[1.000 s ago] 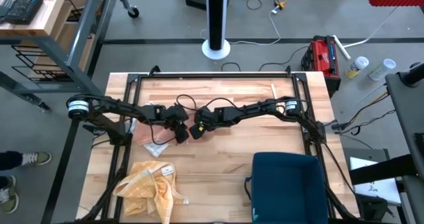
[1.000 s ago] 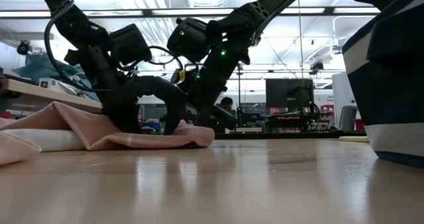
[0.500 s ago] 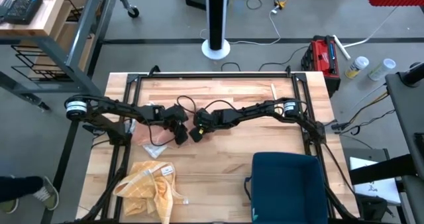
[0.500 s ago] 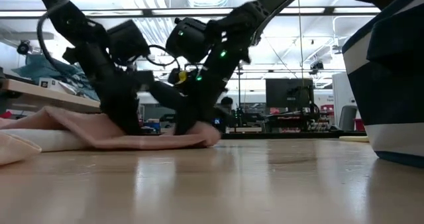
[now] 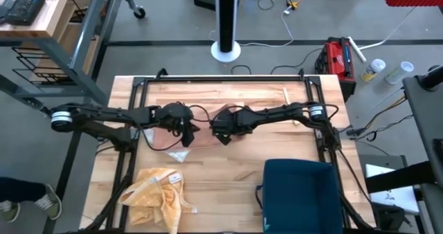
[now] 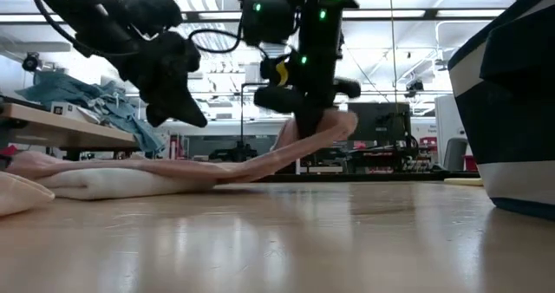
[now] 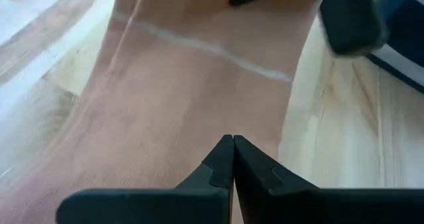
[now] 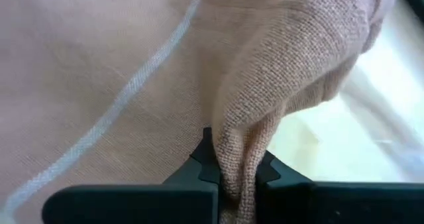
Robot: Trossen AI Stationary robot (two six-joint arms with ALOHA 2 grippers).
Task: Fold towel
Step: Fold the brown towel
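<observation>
The pink towel (image 5: 181, 131) lies on the wooden counter (image 5: 228, 165) toward its far-left part, between the two arms. In the low view most of the towel (image 6: 130, 173) rests flat on the counter, while one end rises off the surface up to the right claw (image 6: 316, 124). The right claw (image 5: 223, 131) sits near the middle of the counter, and its wrist view shows the two dark fingers (image 8: 205, 159) pinched tight on a bunched fold of the knitted pink cloth (image 8: 278, 85), with a pale stripe crossing the fabric beyond.

The left claw (image 5: 187, 129) is just beside the right one, on its left, above the towel. From the low view the left claw (image 6: 178, 111) hangs clear above the cloth, not touching it. Its wrist view shows its fingertips (image 7: 225, 159) pressed together with nothing between them, and the towel (image 7: 179, 98) spread below with the same pale stripe.

A crumpled yellow cloth (image 5: 158, 194) lies at the near-left corner of the counter, well apart from the towel. A dark blue bin (image 5: 301, 192) stands at the near edge toward the right
</observation>
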